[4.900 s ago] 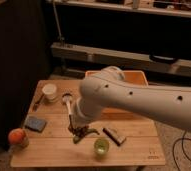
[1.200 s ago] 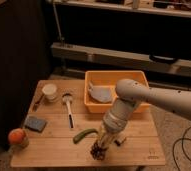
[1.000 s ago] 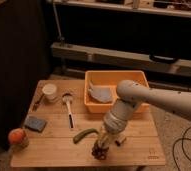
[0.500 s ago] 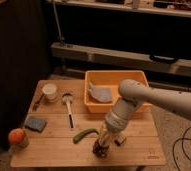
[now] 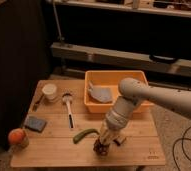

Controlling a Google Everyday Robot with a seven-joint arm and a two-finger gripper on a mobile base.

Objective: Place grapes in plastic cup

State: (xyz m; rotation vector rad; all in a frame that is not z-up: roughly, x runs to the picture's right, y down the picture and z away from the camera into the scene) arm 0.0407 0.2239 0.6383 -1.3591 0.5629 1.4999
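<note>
My gripper (image 5: 102,144) points down over the front middle of the wooden table (image 5: 139,150), at the end of the white arm (image 5: 139,95) that reaches in from the right. The grapes (image 5: 99,148), a dark red-purple cluster, sit right at its tip, and the gripper appears shut on them. The grapes hang at the spot just right of a green pod. The plastic cup is hidden behind the gripper and the grapes.
An orange bin (image 5: 91,105) with a grey cloth (image 5: 100,93) stands at the back. A white cup (image 5: 49,91) and a spoon (image 5: 68,107) lie at the left back. A green pod (image 5: 84,134), a blue sponge (image 5: 35,123), an orange fruit (image 5: 17,136) and a dark block (image 5: 120,141) lie along the front.
</note>
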